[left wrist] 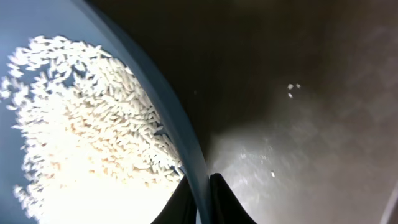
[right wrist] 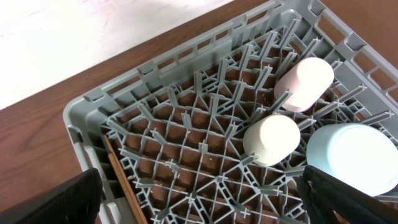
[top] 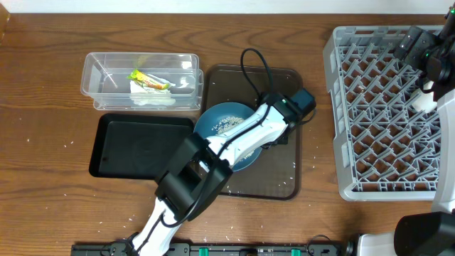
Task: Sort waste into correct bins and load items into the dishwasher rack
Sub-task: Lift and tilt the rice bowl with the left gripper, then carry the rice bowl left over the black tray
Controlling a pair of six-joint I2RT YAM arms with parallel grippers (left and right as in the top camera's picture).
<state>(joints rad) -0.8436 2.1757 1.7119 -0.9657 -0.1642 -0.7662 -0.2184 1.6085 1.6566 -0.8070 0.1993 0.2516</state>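
My left gripper (left wrist: 204,199) is shut on the rim of the dark-blue dish (left wrist: 186,124), one finger inside and one outside. A heap of white rice (left wrist: 81,137) lies in the dish. From overhead the dish (top: 217,117) sits on the brown tray (top: 284,178), and the left gripper (top: 269,136) is at its right edge. My right gripper (right wrist: 205,205) is open above the grey rack (right wrist: 155,74), holding nothing. A pink cup (right wrist: 305,84), a white cup (right wrist: 272,140), a light-blue bowl (right wrist: 351,155) and chopsticks (right wrist: 124,180) rest in the rack.
The clear tub (top: 96,67) at the back left holds the yellow-green wrapper (top: 148,80) and white paper (top: 153,98). In front of it lies the black tray (top: 138,146). The rack (top: 377,121) fills the right side. Stray rice grains dot the wooden table.
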